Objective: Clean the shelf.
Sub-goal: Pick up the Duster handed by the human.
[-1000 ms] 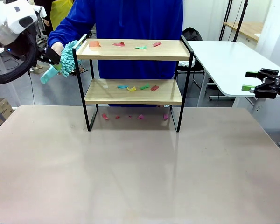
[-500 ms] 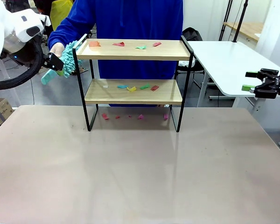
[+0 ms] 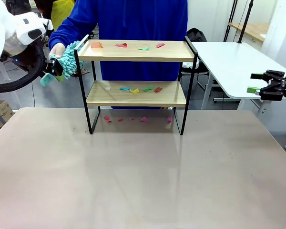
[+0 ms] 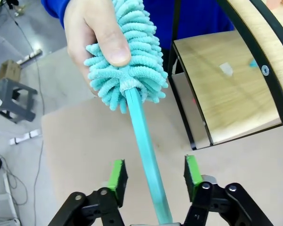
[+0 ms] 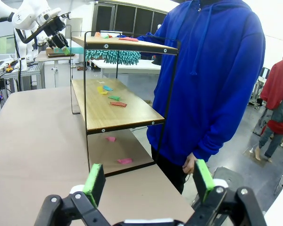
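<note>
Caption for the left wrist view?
A person's hand holds out a teal duster, its handle between the left gripper's parted green pads, beside the shelf.

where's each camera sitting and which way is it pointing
Front view: fixed on the robot's side, faces across the table at the shelf and the person; left gripper at picture left, right gripper at right.
Left wrist view: on the left arm, looks past the open left gripper at the teal duster in the person's hand.
Right wrist view: on the right arm, looks past the open right gripper at the shelf's end and the person.
Shared: all three show the shelf and the teal duster.
</note>
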`<action>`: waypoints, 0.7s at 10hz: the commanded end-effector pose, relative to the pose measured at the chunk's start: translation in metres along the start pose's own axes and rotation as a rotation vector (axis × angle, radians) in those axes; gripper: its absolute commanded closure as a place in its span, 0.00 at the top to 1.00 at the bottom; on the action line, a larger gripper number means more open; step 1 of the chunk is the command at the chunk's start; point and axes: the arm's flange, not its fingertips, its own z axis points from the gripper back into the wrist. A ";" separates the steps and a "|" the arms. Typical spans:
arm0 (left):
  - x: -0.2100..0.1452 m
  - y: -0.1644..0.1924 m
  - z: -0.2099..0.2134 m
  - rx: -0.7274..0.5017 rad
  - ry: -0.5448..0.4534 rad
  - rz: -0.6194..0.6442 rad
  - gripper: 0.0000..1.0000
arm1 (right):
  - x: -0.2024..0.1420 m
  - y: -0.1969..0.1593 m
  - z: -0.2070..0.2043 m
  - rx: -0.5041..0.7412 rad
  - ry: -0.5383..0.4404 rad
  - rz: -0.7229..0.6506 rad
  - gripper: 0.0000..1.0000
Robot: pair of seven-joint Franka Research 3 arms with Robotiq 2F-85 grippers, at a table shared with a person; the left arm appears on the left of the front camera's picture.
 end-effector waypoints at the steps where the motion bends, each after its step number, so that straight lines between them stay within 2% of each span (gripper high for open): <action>1: 0.006 0.003 0.003 -0.011 0.012 0.020 0.00 | 0.002 0.000 -0.001 0.001 -0.003 0.005 1.00; 2: 0.007 0.003 0.004 -0.005 0.008 0.021 0.14 | 0.002 0.000 -0.001 0.001 -0.003 0.005 1.00; 3: 0.008 0.004 0.004 0.005 0.000 0.021 0.05 | 0.002 0.000 -0.001 0.001 -0.003 0.005 1.00; 4: 0.009 0.004 0.005 0.011 0.000 0.033 0.00 | 0.002 0.000 -0.001 0.001 -0.003 0.005 1.00; 7: 0.010 0.004 0.007 0.035 0.024 0.069 0.00 | 0.002 0.000 -0.001 0.001 -0.003 0.005 1.00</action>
